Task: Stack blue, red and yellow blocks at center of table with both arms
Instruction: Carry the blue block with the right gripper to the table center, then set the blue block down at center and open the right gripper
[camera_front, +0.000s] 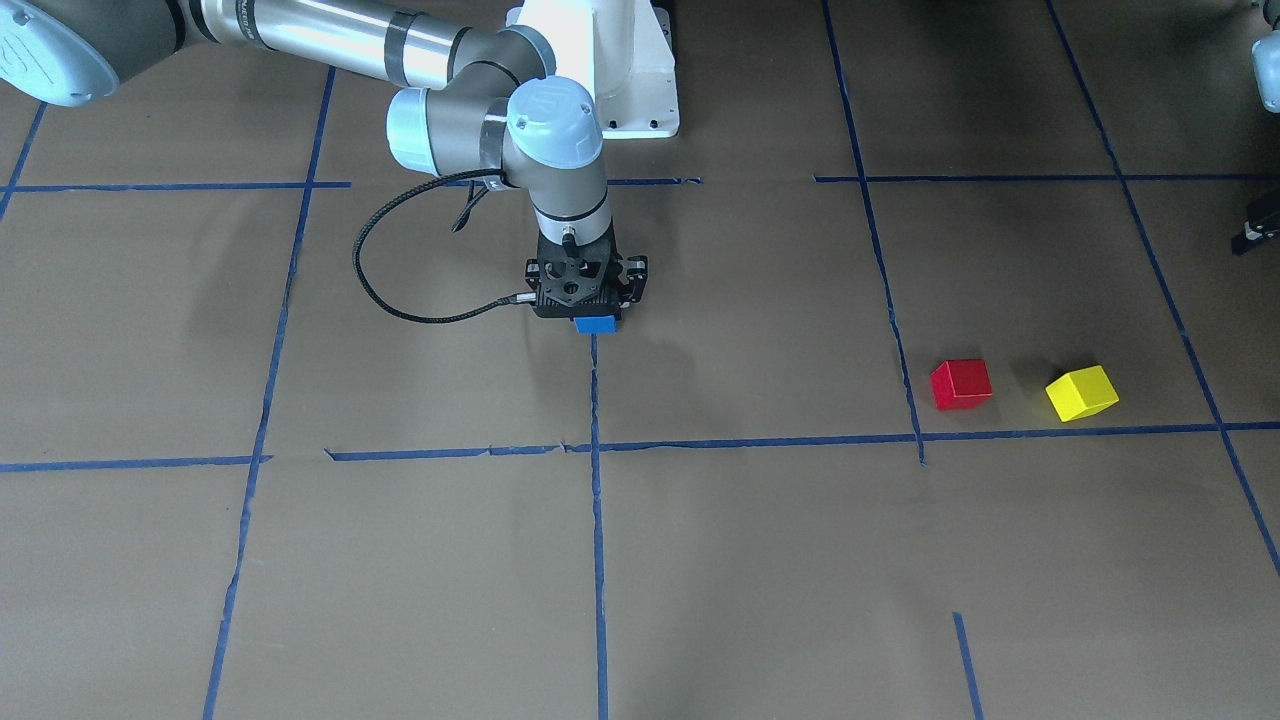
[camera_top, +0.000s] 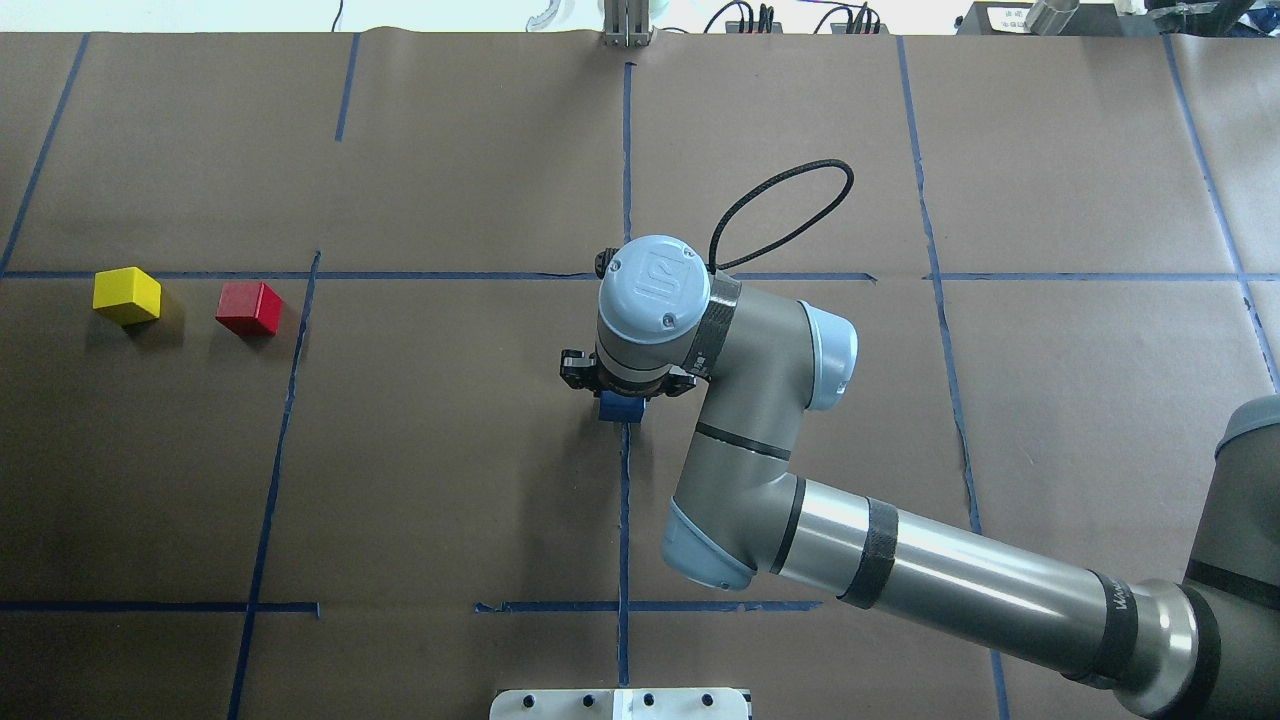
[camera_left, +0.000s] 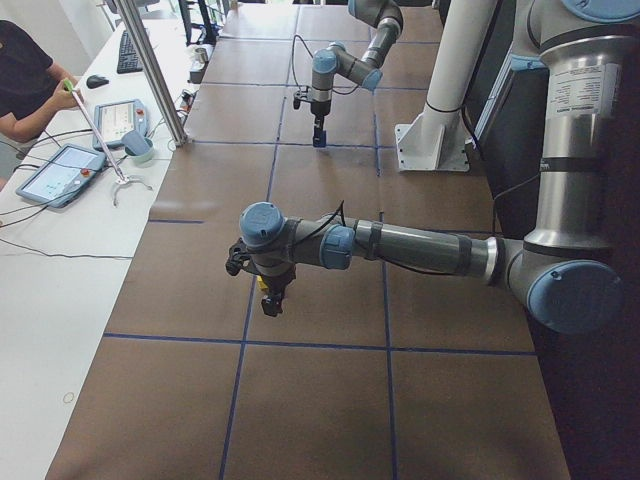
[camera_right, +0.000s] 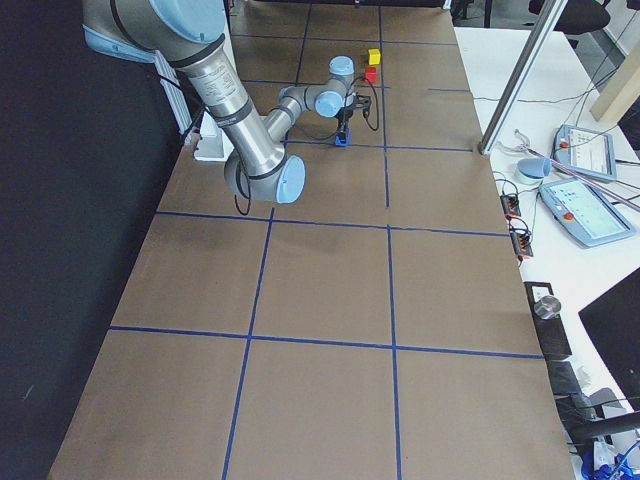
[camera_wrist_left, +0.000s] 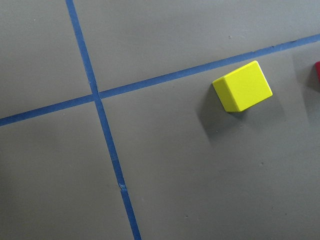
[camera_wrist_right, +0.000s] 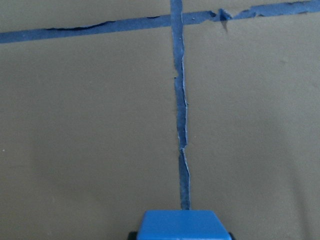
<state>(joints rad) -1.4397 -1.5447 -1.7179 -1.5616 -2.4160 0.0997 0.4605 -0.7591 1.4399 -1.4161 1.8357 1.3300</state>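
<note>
My right gripper (camera_front: 596, 305) points straight down at the table's centre and is shut on the blue block (camera_front: 597, 323), which is at or just above the paper on a blue tape line (camera_wrist_right: 181, 150). The block also shows in the overhead view (camera_top: 620, 408) and at the bottom of the right wrist view (camera_wrist_right: 182, 225). The red block (camera_top: 249, 308) and the yellow block (camera_top: 127, 295) lie side by side, apart, at the table's left end. My left gripper (camera_left: 272, 303) hangs near the yellow block (camera_wrist_left: 243, 86). I cannot tell whether it is open or shut.
Brown paper with a blue tape grid (camera_top: 625, 500) covers the table. The white robot base (camera_front: 610, 60) stands at the robot's side. A person with tablets (camera_left: 60, 170) sits at the operators' side, and cables and controllers (camera_right: 580, 200) lie there too.
</note>
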